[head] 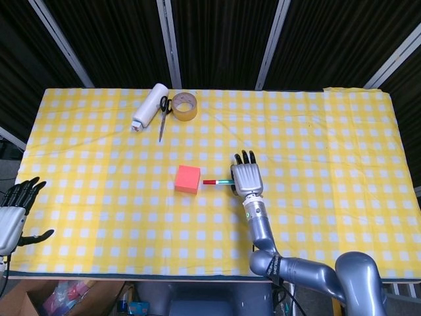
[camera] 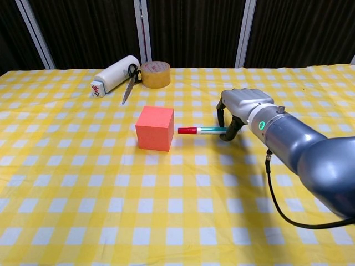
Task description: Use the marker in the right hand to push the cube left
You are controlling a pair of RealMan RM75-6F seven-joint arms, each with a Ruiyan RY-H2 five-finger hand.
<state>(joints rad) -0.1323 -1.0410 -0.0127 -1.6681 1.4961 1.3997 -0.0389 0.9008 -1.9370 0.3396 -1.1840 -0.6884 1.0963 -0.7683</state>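
Note:
An orange-red cube (head: 187, 178) (camera: 155, 128) sits on the yellow checked tablecloth near the middle. My right hand (head: 245, 177) (camera: 239, 108) grips a teal marker (head: 216, 182) (camera: 203, 131) with a red cap, held level and pointing left. The red tip lies just right of the cube with a small gap showing in the chest view. My left hand (head: 14, 212) hangs open off the table's front left corner, holding nothing.
At the back left lie a white bottle (head: 149, 106) (camera: 115, 73), scissors (head: 162, 116) (camera: 129, 80) and a roll of brown tape (head: 185, 106) (camera: 155, 73). The table edge (head: 131, 275) runs along the front.

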